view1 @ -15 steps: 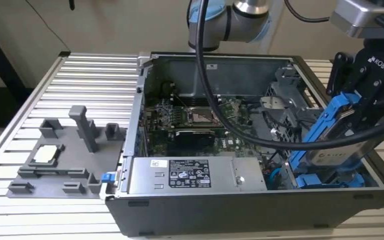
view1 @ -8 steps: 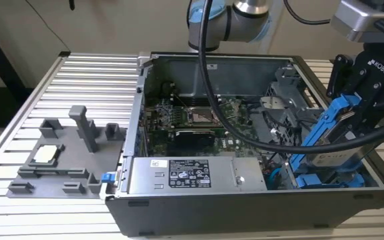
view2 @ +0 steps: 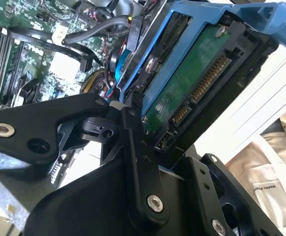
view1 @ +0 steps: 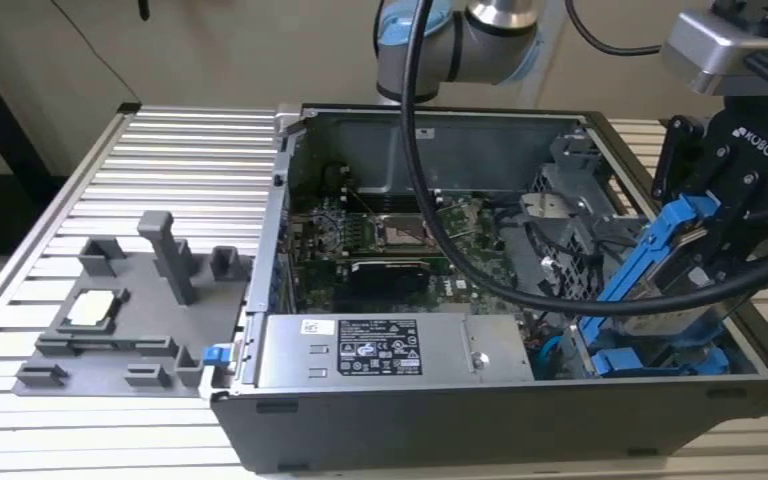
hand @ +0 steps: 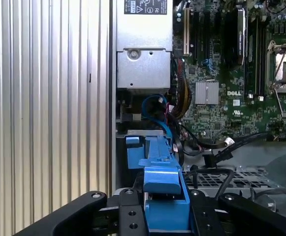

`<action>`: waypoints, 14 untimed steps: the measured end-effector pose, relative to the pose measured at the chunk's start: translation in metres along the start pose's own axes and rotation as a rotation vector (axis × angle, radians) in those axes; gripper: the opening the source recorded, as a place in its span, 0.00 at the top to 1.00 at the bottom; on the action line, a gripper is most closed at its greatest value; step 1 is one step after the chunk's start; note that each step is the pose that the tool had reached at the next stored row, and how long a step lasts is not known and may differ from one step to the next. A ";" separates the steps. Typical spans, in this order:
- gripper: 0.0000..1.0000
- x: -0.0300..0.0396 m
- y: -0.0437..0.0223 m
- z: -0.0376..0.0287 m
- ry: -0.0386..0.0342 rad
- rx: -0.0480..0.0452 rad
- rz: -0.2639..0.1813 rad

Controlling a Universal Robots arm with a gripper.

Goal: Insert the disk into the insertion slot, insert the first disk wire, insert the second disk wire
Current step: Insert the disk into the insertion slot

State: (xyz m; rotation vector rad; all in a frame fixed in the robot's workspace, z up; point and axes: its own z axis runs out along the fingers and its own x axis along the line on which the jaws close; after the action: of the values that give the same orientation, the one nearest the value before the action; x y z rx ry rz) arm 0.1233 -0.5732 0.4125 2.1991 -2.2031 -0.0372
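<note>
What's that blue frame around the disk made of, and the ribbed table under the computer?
The blue frame looks like moulded plastic: smooth, uniform colour, soft sheen. The disk shows a green circuit board with metal contacts on its exposed side. The table is probably aluminium: silver-grey, matte shine, straight parallel grooves.

Case open on top; power-supply box (view1: 371,350) flanks insertion slot (view1: 664,362) on exterior view's left; cable bundle (hand: 178,101) between.

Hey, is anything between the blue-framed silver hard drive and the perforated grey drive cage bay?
No solid obstacle shows. The gripper holds the blue-framed silver hard drive tilted over the perforated grey drive cage; a looped blue cable and loose black cables lie close to its path.
</note>
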 end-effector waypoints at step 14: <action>0.67 -0.0013 -0.0022 0.0220 0.0001 0.0003 0.000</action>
State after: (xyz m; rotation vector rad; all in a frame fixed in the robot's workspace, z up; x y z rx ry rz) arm 0.1246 -0.5720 0.3904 2.1993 -2.2032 -0.0368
